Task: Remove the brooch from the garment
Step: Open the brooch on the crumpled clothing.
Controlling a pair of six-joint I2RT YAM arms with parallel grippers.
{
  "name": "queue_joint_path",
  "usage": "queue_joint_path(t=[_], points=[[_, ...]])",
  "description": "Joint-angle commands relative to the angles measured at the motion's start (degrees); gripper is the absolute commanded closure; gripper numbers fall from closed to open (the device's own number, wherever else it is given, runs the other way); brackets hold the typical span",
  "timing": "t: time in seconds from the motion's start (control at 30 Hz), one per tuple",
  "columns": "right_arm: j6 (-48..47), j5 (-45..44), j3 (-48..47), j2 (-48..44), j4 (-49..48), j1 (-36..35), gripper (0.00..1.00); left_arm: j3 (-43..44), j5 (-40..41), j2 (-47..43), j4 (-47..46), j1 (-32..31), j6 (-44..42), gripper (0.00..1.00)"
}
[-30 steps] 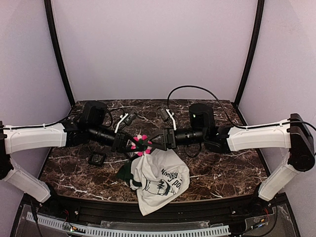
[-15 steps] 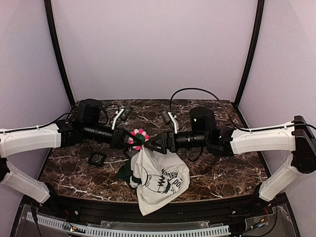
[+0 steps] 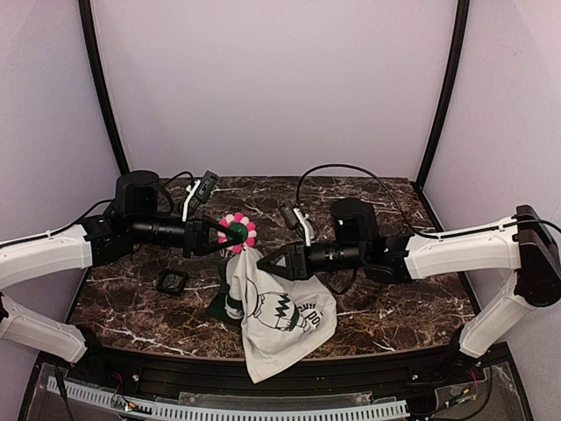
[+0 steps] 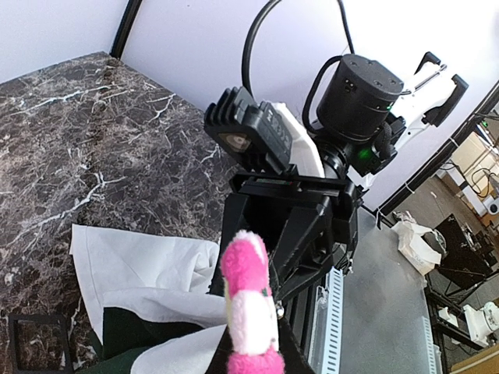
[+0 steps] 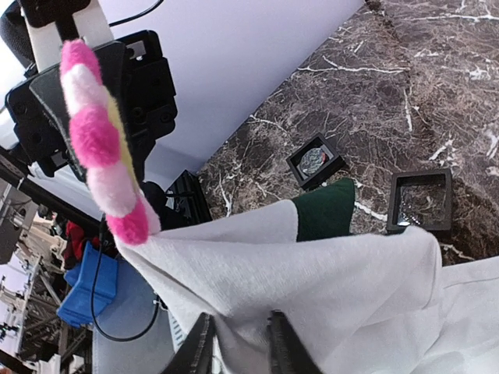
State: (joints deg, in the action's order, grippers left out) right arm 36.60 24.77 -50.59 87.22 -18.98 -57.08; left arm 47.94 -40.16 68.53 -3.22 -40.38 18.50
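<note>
- Now the left gripper point(image 3: 221, 235) is clamped on the fuzzy pink-and-white flower brooch point(image 3: 237, 231), aloft over the middle of the dark marble tabletop point(image 3: 394, 298). That grip wants to be firm.
- The white printed cloth T-shirt point(image 3: 280, 316) hangs from the brooch, its lower part slumped toward the tabletop's near edge.
- The right gripper point(image 5: 240, 344) has its fingers either side of a cloth fold just below the flower. Whether it truly pinches, I cannot tell.
- Confirm that pinch, then draw the two apart steadily — a snatch could tear the fabric.
</note>
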Motion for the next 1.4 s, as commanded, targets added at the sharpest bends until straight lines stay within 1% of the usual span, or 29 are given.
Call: queue_joint_path(t=[0.0,0.07,0.17,0.2,0.23,0.27,0.33,0.4,0.43,0.5,0.57,0.67,0.93,1.07,1.23,1.37], points=[[-0.9,0.4,-0.8,-2.1,-4.7,-0.4,0.88,0.6,-3.9,-1.8,-3.4,0.8,0.2,0.99],[-1.0,0.5,-0.5,-3.5,-5.8,-0.4,0.99,1.3,-5.5,-1.3,-2.9,0.9,-0.1,0.99],[-1.5,1.7,-0.8,-4.3,-6.9,-0.4,1.0,1.6,-8.6,-0.7,-2.9,1.0,-0.2,0.99],[-1.6,2.1,-1.2,-4.3,-6.7,-0.5,0.96,1.9,-9.3,-0.3,-2.8,1.1,-0.2,0.99],[-1.4,2.2,-1.3,-4.4,-6.8,-0.4,0.88,2.0,-10.9,0.0,-2.8,1.1,-0.2,0.99],[-1.2,2.2,-1.3,-4.6,-6.8,-0.5,0.8,2.2,-12.3,0.4,-2.7,1.1,0.0,0.99],[-1.1,2.4,-1.4,-5.3,-7.0,-0.4,0.57,2.2,-13.9,0.7,-2.9,1.1,0.1,0.99],[-1.3,3.2,-1.6,-6.0,-7.1,-0.1,0.4,2.0,-14.9,0.8,-2.9,1.1,0.1,0.99],[-1.2,3.7,-1.8,-6.3,-7.1,0.0,0.35,2.0,-15.2,0.8,-2.9,1.1,0.0,0.99],[-1.1,4.2,-3.2,-6.4,-6.2,0.3,0.29,2.0,-15.8,0.9,-2.7,1.1,-0.1,0.99],[-1.6,3.1,-5.6,-5.9,-2.3,0.3,0.28,2.1,-16.4,1.3,-2.6,1.2,-0.1,0.99],[-3.0,0.8,-9.1,-4.3,3.9,0.1,0.28,2.2,-16.6,1.6,-2.1,1.1,-0.1,0.99],[-2.9,-1.2,-12.1,-0.8,8.1,0.1,0.29,2.2,-16.7,2.0,-2.1,1.0,-0.1,0.99],[-3.4,-2.5,-12.1,-0.3,10.0,0.1,0.3,2.2,-16.3,2.1,-2.0,1.1,-0.1,0.99],[-3.1,-7.3,-12.6,0.1,13.3,0.1,0.31,2.2,-15.9,2.1,-1.9,1.0,-0.3,0.99],[-3.9,-10.4,-15.5,2.2,18.0,-0.4,0.32,2.2,-16.0,2.3,-1.9,1.0,-0.3,0.99]])
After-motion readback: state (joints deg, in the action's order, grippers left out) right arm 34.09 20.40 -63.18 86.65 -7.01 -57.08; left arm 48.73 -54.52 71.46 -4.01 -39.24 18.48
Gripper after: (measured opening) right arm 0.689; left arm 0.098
